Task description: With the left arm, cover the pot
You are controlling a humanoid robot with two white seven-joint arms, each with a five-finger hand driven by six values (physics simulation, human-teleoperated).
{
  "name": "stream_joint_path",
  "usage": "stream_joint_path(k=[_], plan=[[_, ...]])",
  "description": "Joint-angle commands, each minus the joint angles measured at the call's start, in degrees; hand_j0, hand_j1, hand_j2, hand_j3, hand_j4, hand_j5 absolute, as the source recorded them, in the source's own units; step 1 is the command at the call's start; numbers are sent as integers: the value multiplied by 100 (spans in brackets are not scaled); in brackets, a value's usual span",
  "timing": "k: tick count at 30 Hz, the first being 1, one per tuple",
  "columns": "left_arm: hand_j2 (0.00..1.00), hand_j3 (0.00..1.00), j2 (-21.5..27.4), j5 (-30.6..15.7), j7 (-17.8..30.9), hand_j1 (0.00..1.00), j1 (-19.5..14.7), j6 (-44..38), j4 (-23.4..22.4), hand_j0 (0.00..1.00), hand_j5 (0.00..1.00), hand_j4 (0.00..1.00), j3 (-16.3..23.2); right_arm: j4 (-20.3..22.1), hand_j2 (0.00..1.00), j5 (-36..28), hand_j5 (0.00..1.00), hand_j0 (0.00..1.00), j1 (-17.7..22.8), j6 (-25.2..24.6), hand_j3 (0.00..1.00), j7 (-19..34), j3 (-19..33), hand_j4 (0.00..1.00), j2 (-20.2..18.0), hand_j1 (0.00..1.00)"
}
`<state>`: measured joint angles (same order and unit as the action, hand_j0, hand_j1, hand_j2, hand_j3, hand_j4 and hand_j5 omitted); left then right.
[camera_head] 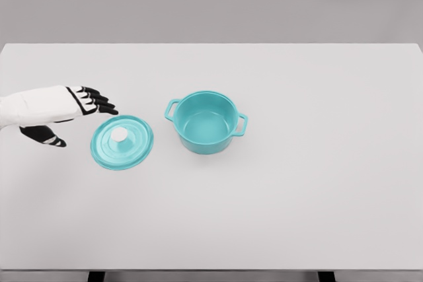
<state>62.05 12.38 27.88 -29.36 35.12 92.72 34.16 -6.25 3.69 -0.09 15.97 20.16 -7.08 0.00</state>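
Nearby, open-fingered left hand (66,111) beside teal lid (122,142), pot (206,122) uncovered.

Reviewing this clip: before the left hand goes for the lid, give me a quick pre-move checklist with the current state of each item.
1. Left hand open, holding nothing: ok.
2. Lid flat on the table, white knob up: ok.
3. Hand in contact with the knob: not ok, it sits up and left of the lid.
4. Pot upright, uncovered, looks empty: ok.
5. Bare table between lid and pot: ok.
6. Right arm out of the way: cannot tell, not in view.
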Motion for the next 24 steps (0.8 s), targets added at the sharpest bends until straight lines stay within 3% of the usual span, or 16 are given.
stream_joint_path(k=[1,8,14,17,19,24], plan=[[100,100,-114,-43,-2,100,0,-12,0,100,100,100,55,-16,100,1,100,100,0,2,100,-3,-13,100,0,100],[100,100,-641,19,-2,100,-413,-12,-290,100,100,100,592,-7,100,1,100,100,0,2,100,6,13,100,0,100],[100,100,-887,142,7,100,-747,-12,-1230,100,100,100,882,-16,100,1,100,100,0,2,100,-3,13,100,0,100],[100,100,-1256,248,-11,100,-817,-12,-1643,100,100,100,1066,-7,100,1,100,100,0,2,100,-3,13,100,0,100],[100,100,-1274,212,16,100,-949,-12,-1670,100,100,100,1277,-7,100,1,100,100,0,2,100,6,13,100,0,100],[100,100,-1450,247,60,100,-1011,-12,-1679,100,100,100,1374,-7,100,1,100,100,0,2,100,6,13,100,0,100]])
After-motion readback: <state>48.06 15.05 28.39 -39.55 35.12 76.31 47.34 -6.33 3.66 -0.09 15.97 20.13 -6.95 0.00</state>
